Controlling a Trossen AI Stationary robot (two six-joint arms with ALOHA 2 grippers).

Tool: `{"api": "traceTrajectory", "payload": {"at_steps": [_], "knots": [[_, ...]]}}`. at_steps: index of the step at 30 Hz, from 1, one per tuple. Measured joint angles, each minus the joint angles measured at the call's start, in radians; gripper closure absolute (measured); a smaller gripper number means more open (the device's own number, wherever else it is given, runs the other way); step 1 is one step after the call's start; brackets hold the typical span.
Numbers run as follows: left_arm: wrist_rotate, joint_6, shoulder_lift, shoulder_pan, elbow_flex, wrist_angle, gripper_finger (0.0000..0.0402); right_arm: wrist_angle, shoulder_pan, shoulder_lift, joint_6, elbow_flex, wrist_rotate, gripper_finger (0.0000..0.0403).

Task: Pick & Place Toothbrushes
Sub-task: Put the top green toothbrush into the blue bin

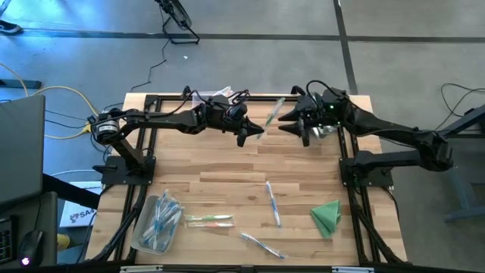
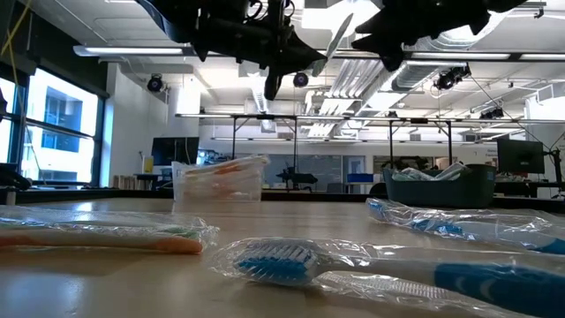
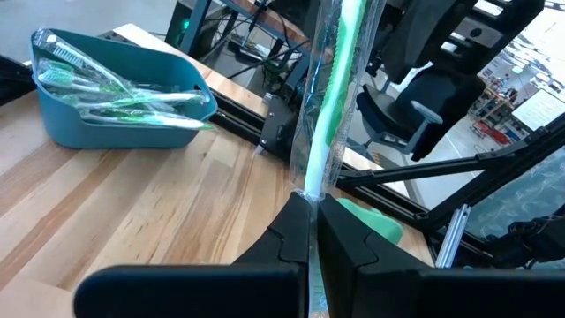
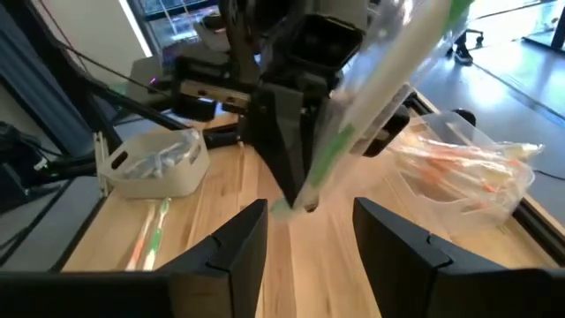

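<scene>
My left gripper (image 1: 254, 135) hovers over the far middle of the table, shut on a green toothbrush (image 1: 274, 112) in a clear wrapper. My right gripper (image 1: 292, 127) is open and faces it from the right. In the right wrist view its fingers (image 4: 238, 243) stand on either side of the toothbrush's lower end (image 4: 305, 201), apart from it. More wrapped toothbrushes lie flat on the near half of the table: an orange-green pair (image 1: 208, 221), a blue one (image 1: 271, 203) and another (image 1: 261, 244). One green toothbrush (image 4: 150, 231) lies by a white bin. My left gripper (image 3: 311, 205) pinches the wrapped green toothbrush by its lower end (image 3: 311, 181) between the two fingers. The fingers (image 4: 287, 168) point nearly level. The toothbrush (image 2: 339, 35) is lifted clear of the table and slants upward toward the right arm.
A blue bin of green toothbrushes (image 3: 62, 124) and a clear bin of orange ones (image 4: 521, 177) stand under the arms at the far side. A clear bin with blue toothbrushes (image 1: 144, 235) sits near left. A folded green cloth (image 1: 327, 216) lies near right.
</scene>
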Motion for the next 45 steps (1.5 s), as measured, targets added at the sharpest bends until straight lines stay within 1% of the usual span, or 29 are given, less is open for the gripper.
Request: {"api": "traceTrajectory", "payload": {"at_steps": [8, 16, 20, 32, 34, 38, 45], "knots": [[0.000, 0.000, 0.000, 0.000, 0.000, 0.000, 0.0401, 0.108, 0.012, 0.112, 0.026, 0.000, -0.003, 0.0240], [0.002, 0.000, 0.000, 0.000, 0.000, 0.000, 0.0401, 0.308, 0.036, 0.183, 0.100, 0.000, -0.030, 0.0243], [0.003, 0.000, 0.000, 0.000, 0.000, -0.004, 0.0401, 0.331, 0.035, 0.183, 0.108, 0.000, -0.029, 0.0265], [0.004, 0.001, 0.000, -0.001, 0.000, -0.030, 0.0401, 0.332, 0.034, 0.182, 0.109, 0.000, -0.026, 0.0381], [0.003, 0.001, 0.000, 0.000, 0.000, -0.030, 0.0401, 0.332, 0.034, 0.182, 0.108, 0.000, -0.025, 0.0388], [0.002, 0.001, 0.000, 0.000, 0.000, -0.030, 0.0401, 0.332, 0.035, 0.182, 0.114, 0.000, -0.015, 0.0382], [-0.001, 0.001, 0.000, 0.000, 0.000, -0.030, 0.0401, 0.329, 0.035, 0.181, 0.124, 0.000, -0.007, 0.0388]]}}
